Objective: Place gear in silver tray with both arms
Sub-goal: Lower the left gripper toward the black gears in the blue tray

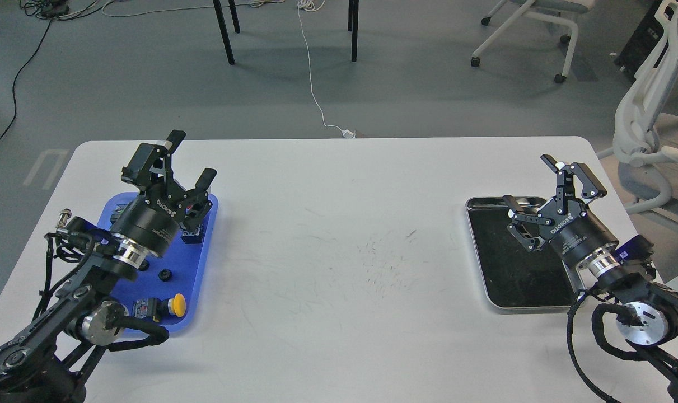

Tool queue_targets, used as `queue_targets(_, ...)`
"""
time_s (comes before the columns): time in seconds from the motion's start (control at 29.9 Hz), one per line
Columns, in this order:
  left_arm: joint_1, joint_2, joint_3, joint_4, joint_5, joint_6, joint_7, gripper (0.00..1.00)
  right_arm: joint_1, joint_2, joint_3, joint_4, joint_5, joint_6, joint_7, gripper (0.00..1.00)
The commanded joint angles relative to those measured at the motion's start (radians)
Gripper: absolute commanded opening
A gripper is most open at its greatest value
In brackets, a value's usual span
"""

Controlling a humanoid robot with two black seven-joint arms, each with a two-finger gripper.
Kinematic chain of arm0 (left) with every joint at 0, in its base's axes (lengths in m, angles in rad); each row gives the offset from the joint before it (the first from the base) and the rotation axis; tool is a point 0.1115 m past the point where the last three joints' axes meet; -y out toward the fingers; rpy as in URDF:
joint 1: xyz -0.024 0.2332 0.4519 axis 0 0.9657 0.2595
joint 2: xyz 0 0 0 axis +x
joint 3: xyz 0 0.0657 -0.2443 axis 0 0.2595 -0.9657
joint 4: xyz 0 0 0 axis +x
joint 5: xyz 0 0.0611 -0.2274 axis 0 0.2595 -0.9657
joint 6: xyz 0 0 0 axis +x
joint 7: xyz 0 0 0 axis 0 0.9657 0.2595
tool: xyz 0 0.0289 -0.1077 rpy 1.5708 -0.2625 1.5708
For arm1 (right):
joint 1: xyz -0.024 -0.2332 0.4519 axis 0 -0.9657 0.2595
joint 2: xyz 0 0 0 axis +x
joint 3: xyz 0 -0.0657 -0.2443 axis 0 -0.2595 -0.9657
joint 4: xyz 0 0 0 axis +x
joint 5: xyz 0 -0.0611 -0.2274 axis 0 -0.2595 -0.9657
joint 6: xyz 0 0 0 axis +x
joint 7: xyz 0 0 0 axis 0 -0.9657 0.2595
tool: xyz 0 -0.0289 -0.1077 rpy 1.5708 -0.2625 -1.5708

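Both tools, left [190, 158] and right [546, 187], gape empty.

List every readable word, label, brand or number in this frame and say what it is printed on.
"ROBOTIQ": white lettering on the left gripper body.
"ROBOTIQ": white lettering on the right gripper body.
Smaller white print lower on both gripper bodies: too small to read.
Nothing readable on the silver tray or blue tray.
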Motion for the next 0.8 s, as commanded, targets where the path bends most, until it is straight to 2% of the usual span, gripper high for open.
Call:
queue_targets(0.0,0.000,-0.001,0.001,-0.002,-0.001,0.000,-0.002,0.98,0.001,0.001,-0.001,0.000,0.000,-0.001,0.000,0.99)
queue_targets(0.1,-0.002,0.000,0.003,0.000,-0.004,0.000,0.011,0.98,0.004,0.001,-0.002,-0.002,0.000,-0.001,0.000,0.99)
queue_targets(0.33,-0.014,0.040,0.004,0.014,-0.004,-0.049,0.001,0.98,0.010,0.003,-0.002,-0.005,-0.002,-0.001,0.000,0.99)
queue_targets(0.67,-0.014,0.040,0.004,0.014,-0.004,-0.050,0.001,0.98,0.010,0.003,-0.002,-0.005,-0.002,-0.001,0.000,0.99)
queue_targets(0.7,-0.085,0.294,0.036,-0.052,0.328,-0.245,-0.072,0.98,0.011,0.001,-0.002,-0.002,-0.002,-0.001,0.000,0.99)
queue_targets(0.77,-0.107,0.359,0.046,-0.084,0.500,-0.245,-0.072,0.98,0.011,-0.004,-0.002,0.000,-0.002,-0.001,0.000,0.99)
